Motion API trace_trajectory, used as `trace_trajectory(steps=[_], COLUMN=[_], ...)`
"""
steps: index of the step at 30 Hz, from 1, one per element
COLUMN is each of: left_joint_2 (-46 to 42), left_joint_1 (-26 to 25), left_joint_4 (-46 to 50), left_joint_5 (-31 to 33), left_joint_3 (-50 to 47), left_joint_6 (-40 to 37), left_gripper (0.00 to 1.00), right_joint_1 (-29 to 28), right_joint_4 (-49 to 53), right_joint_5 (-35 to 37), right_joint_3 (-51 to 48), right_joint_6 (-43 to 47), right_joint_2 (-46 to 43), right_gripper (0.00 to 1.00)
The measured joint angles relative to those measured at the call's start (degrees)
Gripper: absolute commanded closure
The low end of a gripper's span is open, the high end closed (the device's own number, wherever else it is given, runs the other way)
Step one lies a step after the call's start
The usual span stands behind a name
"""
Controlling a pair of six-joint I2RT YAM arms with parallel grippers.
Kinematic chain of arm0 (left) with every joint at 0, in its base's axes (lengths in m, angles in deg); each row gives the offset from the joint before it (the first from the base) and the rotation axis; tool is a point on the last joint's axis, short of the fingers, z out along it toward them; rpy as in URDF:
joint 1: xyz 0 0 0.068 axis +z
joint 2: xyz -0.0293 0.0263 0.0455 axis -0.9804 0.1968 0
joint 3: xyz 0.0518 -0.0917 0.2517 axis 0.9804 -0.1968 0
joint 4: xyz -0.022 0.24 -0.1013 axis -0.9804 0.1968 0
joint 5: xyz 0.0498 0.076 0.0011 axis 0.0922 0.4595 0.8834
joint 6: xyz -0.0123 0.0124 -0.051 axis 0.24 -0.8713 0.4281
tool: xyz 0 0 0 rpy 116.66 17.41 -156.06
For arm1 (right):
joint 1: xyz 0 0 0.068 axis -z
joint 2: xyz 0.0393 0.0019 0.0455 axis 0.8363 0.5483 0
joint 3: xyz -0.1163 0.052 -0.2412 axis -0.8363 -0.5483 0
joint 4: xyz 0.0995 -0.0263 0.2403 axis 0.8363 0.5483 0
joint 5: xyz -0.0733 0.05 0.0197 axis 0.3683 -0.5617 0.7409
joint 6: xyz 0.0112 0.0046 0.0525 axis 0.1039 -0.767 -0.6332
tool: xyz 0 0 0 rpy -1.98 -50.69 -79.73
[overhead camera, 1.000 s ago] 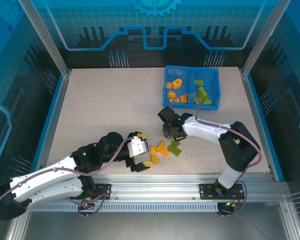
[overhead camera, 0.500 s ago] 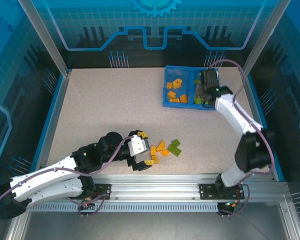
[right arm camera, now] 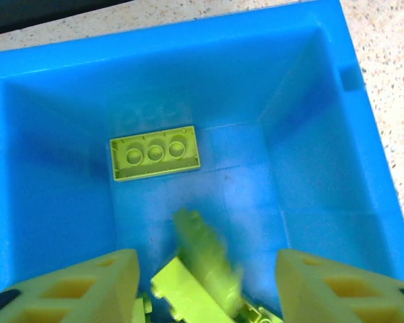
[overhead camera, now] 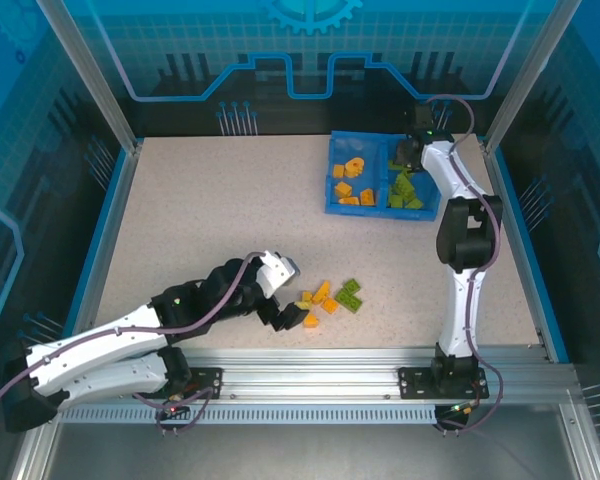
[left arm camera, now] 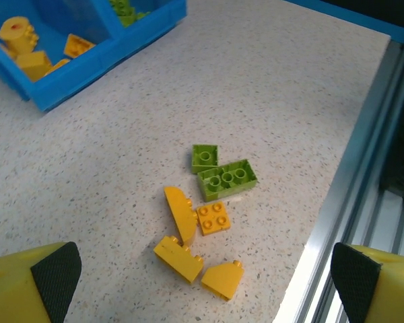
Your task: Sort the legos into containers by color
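Several legos lie loose near the table's front: a small green brick (left arm camera: 204, 157), a longer green brick (left arm camera: 227, 178) and several orange ones (left arm camera: 213, 218), seen as a cluster (overhead camera: 327, 297) from above. My left gripper (overhead camera: 290, 310) hangs open just left of them, its fingers (left arm camera: 34, 282) spread wide above the pile. The blue tray (overhead camera: 382, 208) holds orange bricks (overhead camera: 350, 180) in its left compartment and green bricks (overhead camera: 404, 192) in its right. My right gripper (right arm camera: 205, 269) stands open over the right compartment (right arm camera: 310, 168), and a blurred green brick (right arm camera: 205, 252) is dropping between its fingers.
The aluminium rail (left arm camera: 337, 222) runs close along the table's front edge beside the loose pile. A green brick (right arm camera: 155, 153) lies studs-down at the back of the tray's right compartment. The table's left half (overhead camera: 200, 220) is bare.
My right gripper left the loose pile with a green brick, swung to the tray's right compartment and opened, letting the brick fall. My left gripper stayed nearly in place beside the orange bricks.
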Motion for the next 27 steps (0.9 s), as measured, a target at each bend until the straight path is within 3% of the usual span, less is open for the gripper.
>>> trace_trajectory(steps=[3, 7, 12, 15, 18, 21, 27], left_joint_2=[1.84, 6.67, 13.07, 18.05, 23.67, 29.53, 34.91], left_joint_1=[0.00, 0.00, 0.02, 0.00, 0.00, 0.00, 0.00], left_joint_4=[0.31, 2.25, 6.05, 8.74, 10.49, 10.88, 9.62], left_joint_5=[3.32, 8.81, 16.44, 18.58, 18.58, 16.90, 11.67], left_joint_3=[0.28, 2.84, 6.95, 9.05, 10.75, 11.58, 11.54], left_joint_6=[4.90, 13.07, 27.26, 36.06, 42.16, 46.47, 49.16], left_gripper=[0.01, 0.01, 0.01, 0.01, 0.03, 0.12, 0.24], right_joint_1=[0.00, -0.07, -1.79, -5.95, -12.17, -17.92, -22.88], right_joint_4=[1.97, 2.86, 1.05, -0.63, -2.19, -2.78, -0.13], right_joint_5=[-1.51, -5.05, -12.31, -16.46, -19.89, -22.56, -26.16], right_joint_3=[0.17, -7.80, -28.52, -40.33, -49.59, -57.83, -69.61], right_joint_6=[-0.11, -1.36, -3.52, -4.48, -5.05, -5.88, -7.96], right_joint_2=[-1.46, -9.01, -28.92, -43.43, -56.26, -66.40, -78.27], right_gripper=[0.40, 0.37, 0.28, 0.23, 0.18, 0.16, 0.14])
